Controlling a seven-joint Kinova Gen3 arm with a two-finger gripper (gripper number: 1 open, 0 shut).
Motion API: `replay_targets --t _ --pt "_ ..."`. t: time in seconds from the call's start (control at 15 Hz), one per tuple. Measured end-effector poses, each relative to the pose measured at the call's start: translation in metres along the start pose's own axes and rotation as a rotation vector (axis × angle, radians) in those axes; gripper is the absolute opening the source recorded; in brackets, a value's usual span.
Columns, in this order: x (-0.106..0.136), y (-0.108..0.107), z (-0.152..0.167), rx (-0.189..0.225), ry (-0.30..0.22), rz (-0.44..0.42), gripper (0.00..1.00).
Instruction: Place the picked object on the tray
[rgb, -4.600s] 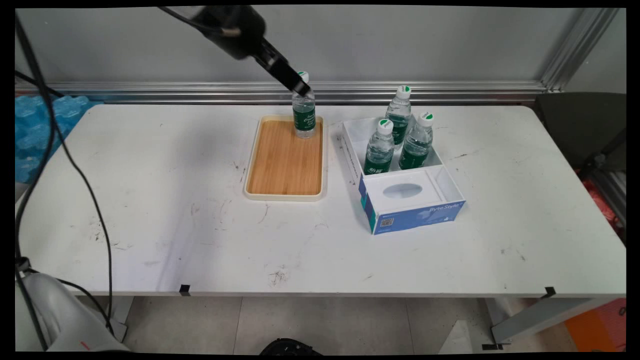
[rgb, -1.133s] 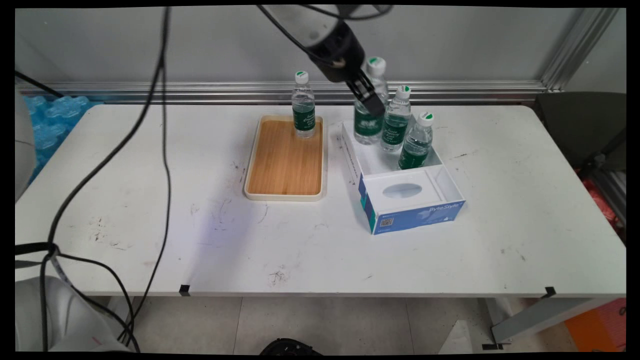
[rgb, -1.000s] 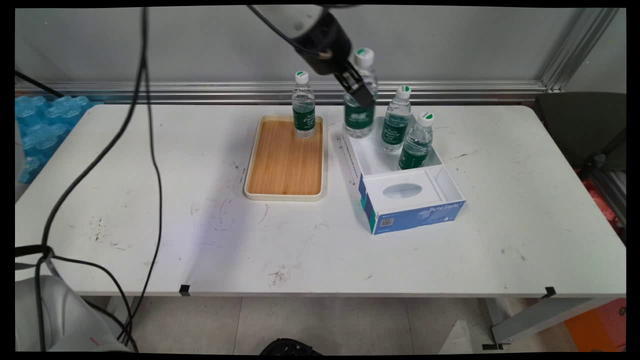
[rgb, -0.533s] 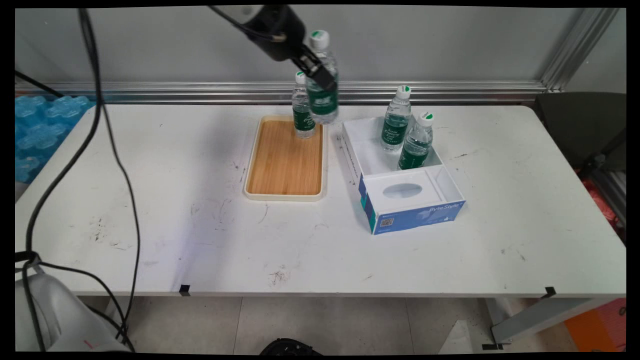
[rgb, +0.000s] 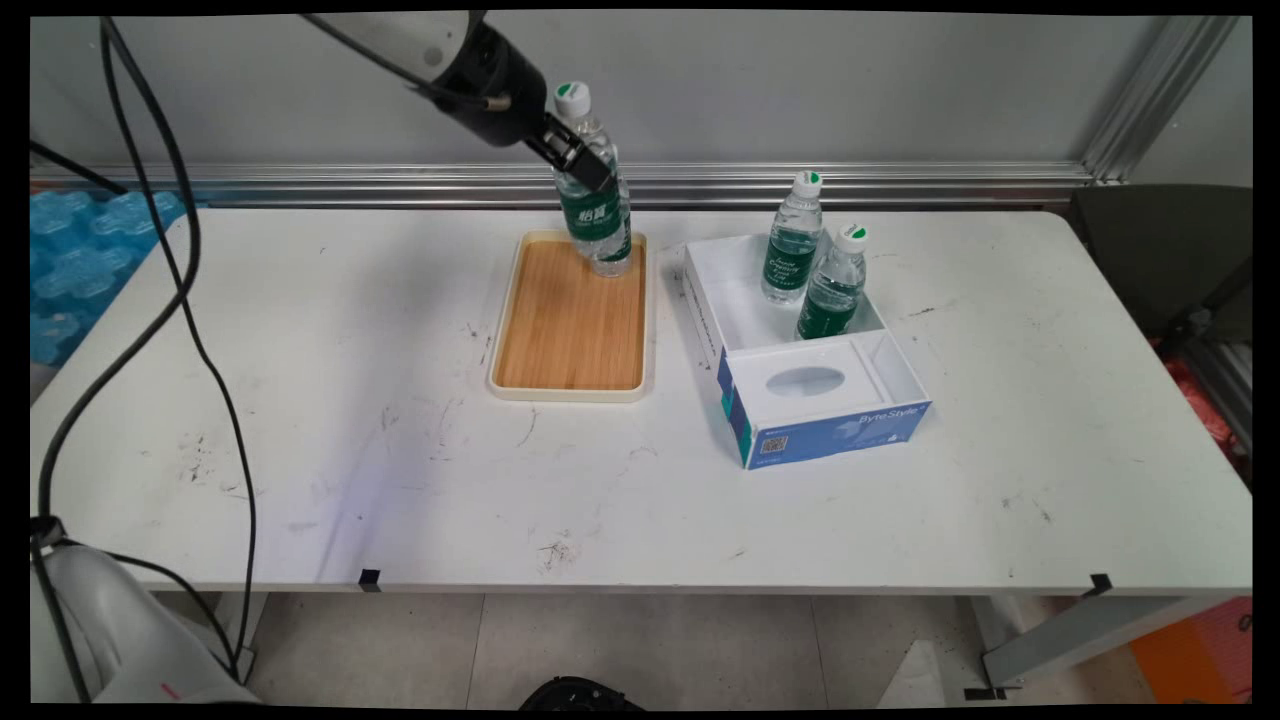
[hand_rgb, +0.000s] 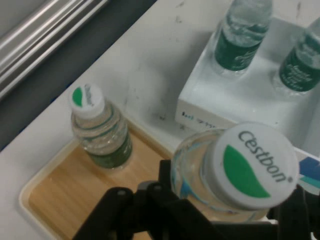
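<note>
The held water bottle (rgb: 590, 190) hangs above the wooden tray's (rgb: 560, 340) far end, clamped in the tool (rgb: 578, 165) (green-marked cap up). Another bottle (hand_rgb: 100, 131) stands on that tray; right of the tray, a white box (rgb: 800, 385) holds two bottles (rgb: 815, 262).

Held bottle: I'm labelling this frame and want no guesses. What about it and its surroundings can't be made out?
- Main view: the bottle on the tray is mostly hidden behind the held bottle.
- Main view: the two bottles' bases overlap, so the held bottle's gap above the tray cannot be told.
- Hand view: the gripper shows only its linkage; the held bottle hides its fingertips.
</note>
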Motion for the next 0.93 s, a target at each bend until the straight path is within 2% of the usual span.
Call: replay_targets --t 0.4,0.93 --pt "-0.024 -0.010 0.043 -0.005 -0.003 -0.041 0.00" --pt "-0.050 -0.014 0.100 -0.014 -0.038 -0.072 0.00"
